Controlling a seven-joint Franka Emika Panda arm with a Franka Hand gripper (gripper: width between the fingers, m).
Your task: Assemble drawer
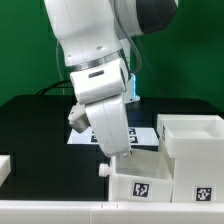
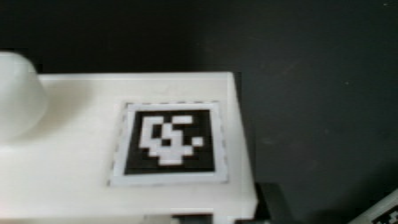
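A white open-top drawer tray [image 1: 143, 178] sits at the front of the table, with a tag on its near side and a small knob [image 1: 103, 171] toward the exterior view's left. The large white housing [image 1: 196, 150] stands right beside it on the exterior view's right. My gripper [image 1: 121, 152] reaches down at the tray's back corner, and the fingers are hidden against its wall. In the wrist view a white tray face with a tag [image 2: 173, 140] and the rounded knob [image 2: 18, 92] fills the lower left of the frame. One dark finger [image 2: 278, 200] lies against the white edge.
The marker board [image 1: 145, 133] lies on the black table behind the arm. Another white part [image 1: 5, 166] shows at the exterior view's left edge. A green wall stands behind.
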